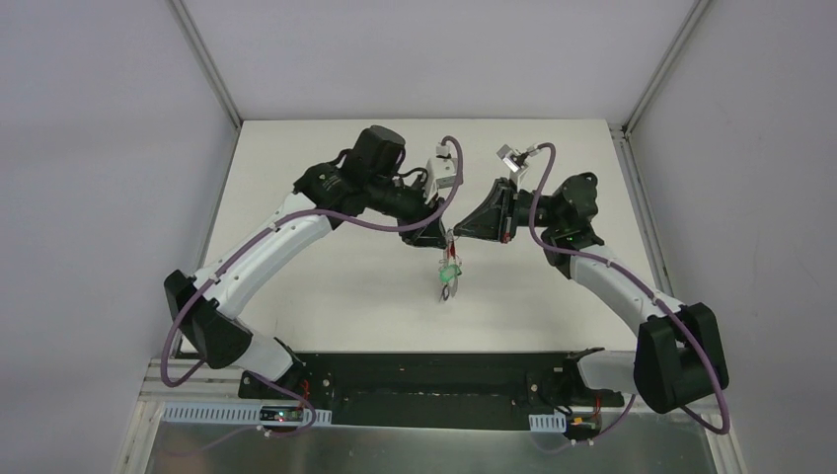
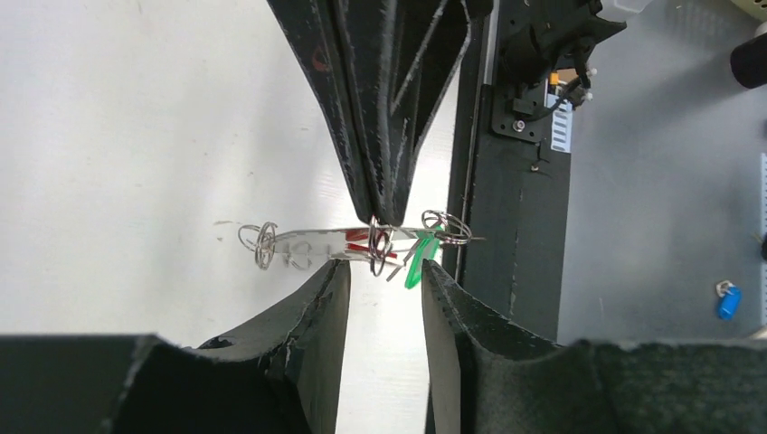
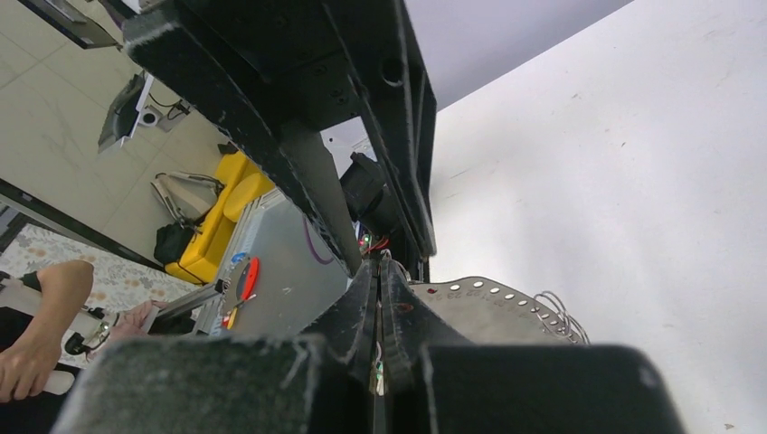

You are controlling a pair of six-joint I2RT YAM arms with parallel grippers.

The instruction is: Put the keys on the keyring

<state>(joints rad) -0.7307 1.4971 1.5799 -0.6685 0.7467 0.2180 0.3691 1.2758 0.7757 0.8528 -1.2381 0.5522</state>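
The keyring (image 2: 307, 240), a thin grey metal plate seen edge-on with small wire loops (image 2: 260, 242) on its rim, hangs in the air between both grippers. A red key (image 2: 362, 239) and a green key (image 2: 417, 264) dangle from it; in the top view they hang as a bunch (image 1: 450, 273) above the table. My right gripper (image 2: 380, 217) reaches in level from the right and is shut on the keyring's rim (image 3: 488, 303). My left gripper (image 2: 380, 271) sits just beside the plate, open, its fingers either side of a hanging loop and holding nothing. A black key shows at the bottom of the bunch.
The white table (image 1: 326, 286) lies under the hanging keys. The black mounting bar (image 1: 434, 380) runs along the near edge. Grey booth walls close in the left, right and back sides. A small blue object (image 2: 728, 300) lies off the table.
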